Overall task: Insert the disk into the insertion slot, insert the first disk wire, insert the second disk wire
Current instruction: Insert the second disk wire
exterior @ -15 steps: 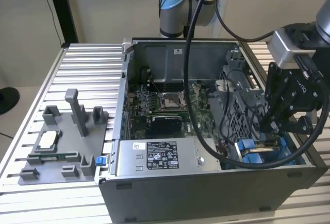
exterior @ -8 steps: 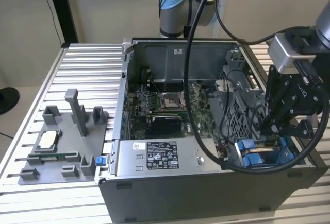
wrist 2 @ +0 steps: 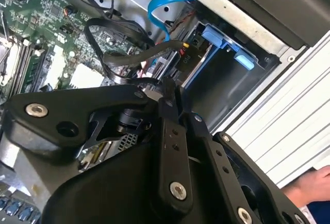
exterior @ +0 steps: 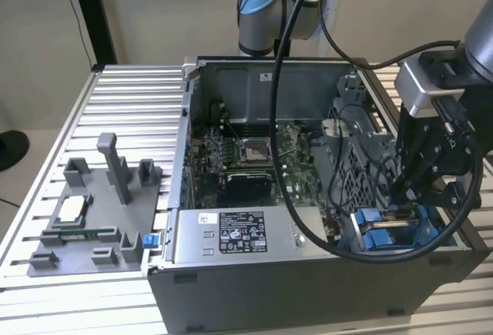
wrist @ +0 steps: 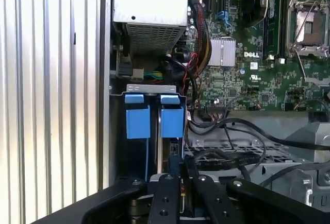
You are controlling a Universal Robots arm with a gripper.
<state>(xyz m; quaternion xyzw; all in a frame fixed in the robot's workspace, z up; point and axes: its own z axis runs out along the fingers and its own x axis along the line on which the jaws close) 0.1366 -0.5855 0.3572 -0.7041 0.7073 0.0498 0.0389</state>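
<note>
Work here looks partway done. Gripper (exterior: 412,192) hangs low in the lower right of the exterior view, dipped into the open case (exterior: 308,273) right over the slot (exterior: 377,227). In the first wrist view, two blue tabs (wrist: 138,118) stand side by side on the cage. Behind one of them a pale edge runs down toward the claw, and I take this to be the disk (wrist: 164,154), already seated in its bay, though little of it shows.

Its fingers (wrist: 165,198) are drawn nearly together with a slim gap between them. Something dark and narrow sits in that gap, most likely a plug (wrist: 184,183) on one of the wires. In the second wrist view a black wire (wrist 2: 134,56) loops across the board toward the bay, and a blue wire (wrist 2: 160,7) curves near it. Whether either one is already home at the disk I cannot tell.

By my reading the disk step is done, one wire is in hand at the bay, and at least one wire is left.
</note>
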